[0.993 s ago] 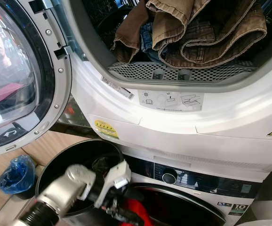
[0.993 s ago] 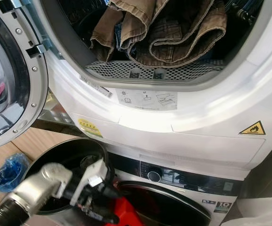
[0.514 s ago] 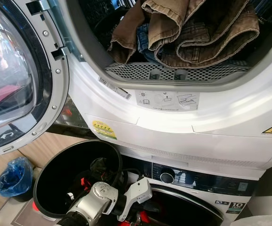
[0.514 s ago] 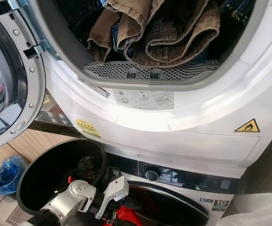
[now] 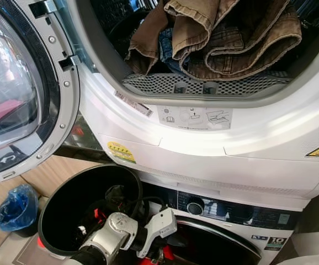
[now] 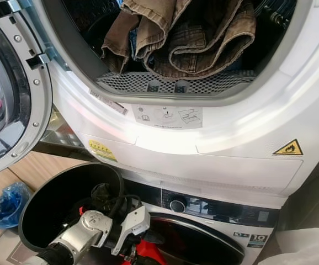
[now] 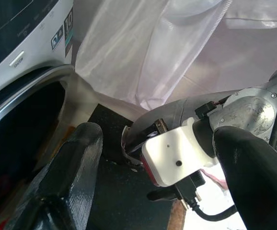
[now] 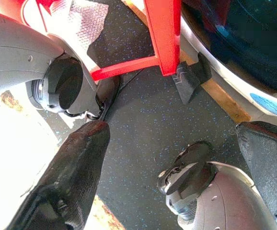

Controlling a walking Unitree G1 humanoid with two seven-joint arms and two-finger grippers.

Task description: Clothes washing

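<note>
Having dropped slightly, the left hand (image 7: 153,158) is hanging released and empty beside the lower washer (image 5: 226,212), meaning no garment is being carried while the brown clothes (image 5: 226,38) are sitting in the dryer drum above it.

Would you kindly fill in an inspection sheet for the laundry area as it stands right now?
Surface: dark speckled floor under the machines.
Job's things: upper dryer with its door swung open, brown clothes heaped in the drum; lower washer below it; black laundry basket standing beside the washer.
Clutter: blue plastic bag on the floor by the basket.
Hands: left hand open, low beside the washer; right hand open, aimed at the floor.
Cables: black cable looping at the left wrist.
Surroundings: white sheer fabric hanging near the washer; red frame on the floor.
</note>
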